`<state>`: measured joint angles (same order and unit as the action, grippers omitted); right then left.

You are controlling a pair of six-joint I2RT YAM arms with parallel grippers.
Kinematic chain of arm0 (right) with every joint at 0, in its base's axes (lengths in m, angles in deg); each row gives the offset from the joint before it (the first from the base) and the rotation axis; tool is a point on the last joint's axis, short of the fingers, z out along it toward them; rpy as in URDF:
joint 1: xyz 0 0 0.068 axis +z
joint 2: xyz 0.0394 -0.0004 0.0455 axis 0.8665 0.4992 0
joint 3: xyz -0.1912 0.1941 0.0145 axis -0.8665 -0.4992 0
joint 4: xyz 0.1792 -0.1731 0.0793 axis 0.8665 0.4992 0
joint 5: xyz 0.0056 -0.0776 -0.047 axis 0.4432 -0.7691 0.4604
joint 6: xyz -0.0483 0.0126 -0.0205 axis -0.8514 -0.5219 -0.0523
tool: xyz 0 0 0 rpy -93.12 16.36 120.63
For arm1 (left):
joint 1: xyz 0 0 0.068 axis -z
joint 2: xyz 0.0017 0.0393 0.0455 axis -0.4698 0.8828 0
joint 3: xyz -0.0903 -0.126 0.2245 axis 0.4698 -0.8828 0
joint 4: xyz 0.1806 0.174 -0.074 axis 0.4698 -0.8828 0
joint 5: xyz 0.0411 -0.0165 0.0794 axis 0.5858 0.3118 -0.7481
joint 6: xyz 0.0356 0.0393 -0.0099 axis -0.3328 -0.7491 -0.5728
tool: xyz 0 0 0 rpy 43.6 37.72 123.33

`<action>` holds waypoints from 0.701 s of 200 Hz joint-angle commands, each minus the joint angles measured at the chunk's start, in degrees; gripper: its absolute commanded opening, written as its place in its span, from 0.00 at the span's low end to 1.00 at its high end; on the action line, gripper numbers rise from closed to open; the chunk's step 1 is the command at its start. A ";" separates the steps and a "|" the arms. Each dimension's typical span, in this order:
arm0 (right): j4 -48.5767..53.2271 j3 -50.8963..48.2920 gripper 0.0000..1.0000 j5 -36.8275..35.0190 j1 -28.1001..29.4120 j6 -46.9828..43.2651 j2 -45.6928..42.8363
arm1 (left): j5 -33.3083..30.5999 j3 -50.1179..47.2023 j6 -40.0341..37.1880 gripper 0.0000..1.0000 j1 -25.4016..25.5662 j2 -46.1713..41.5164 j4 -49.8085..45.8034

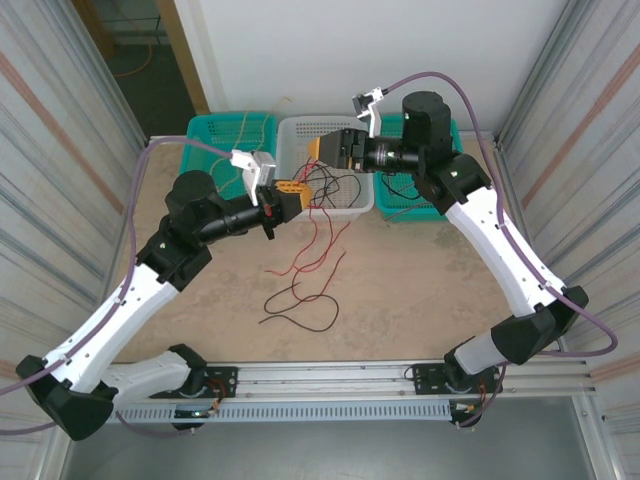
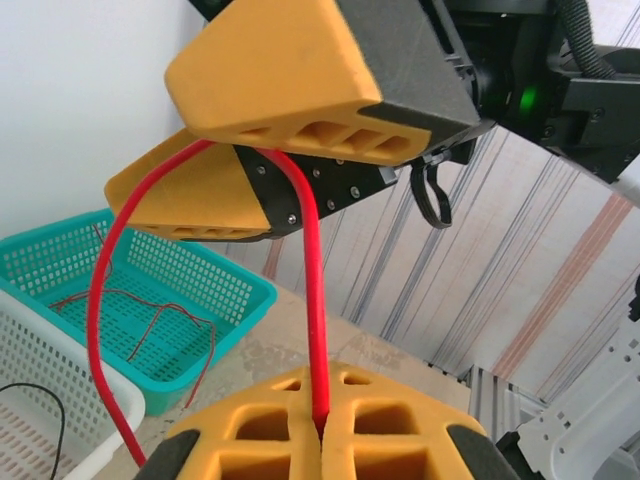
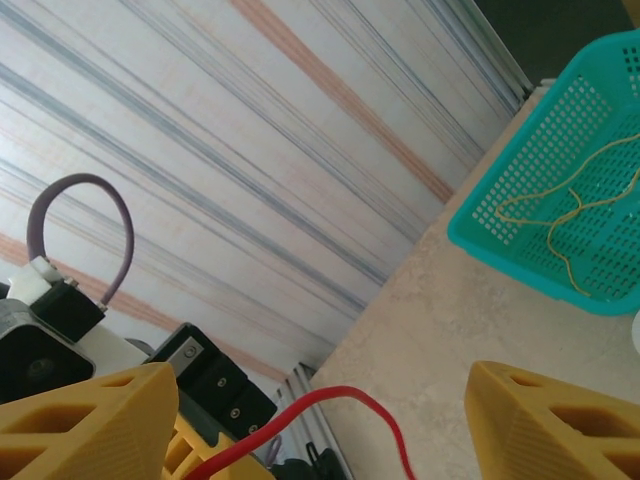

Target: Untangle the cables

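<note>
Top external view shows the cables (image 1: 300, 290) as a loose heap of red and black strands on the table (image 1: 430, 285), near the front of a white basket (image 1: 290, 130), with some strands rising from the heap toward the two claws above it. In the left wrist view one red cable (image 2: 314, 300) comes up out of the left claw (image 2: 320, 445), arches between the fingers of the right claw (image 2: 150, 140) and runs down again at the left of the picture, making a tall loop. Beside the white basket, a green basket (image 2: 240, 300) holds a few more red strands, and a black strand lies in the white one. The likely trouble from here is that the red and black strands on the table cross each other. A pull on the red cable could then drag the whole heap along instead of freeing one strand. The loop could also catch on a finger of the right claw, or slide out of the thin pinch if tugged hard. The left claw is pressed together on the red cable, which sits in the seam between its pads. The right claw stands wide apart in its own wrist view, with the red cable passing through the gap unclamped; whether it brushes a finger I cannot tell.
</note>
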<state>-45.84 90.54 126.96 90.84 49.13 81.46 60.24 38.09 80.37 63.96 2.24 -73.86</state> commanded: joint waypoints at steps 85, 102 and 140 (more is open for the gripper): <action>9.55 3.47 0.20 -4.46 2.85 -7.68 -2.64 | -2.73 1.02 -5.44 0.00 -0.48 2.00 -2.53; 10.55 4.08 0.03 -5.59 2.83 -8.56 -2.69 | -2.83 0.74 -5.50 0.00 -0.46 2.26 -2.51; 11.72 5.50 0.00 -6.88 1.54 -9.68 -2.75 | -6.34 -0.83 -4.71 0.10 -0.44 2.31 -2.46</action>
<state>-35.91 93.08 122.74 93.52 41.88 80.08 56.81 38.05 76.13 63.96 5.10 -77.64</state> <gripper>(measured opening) 0.065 0.067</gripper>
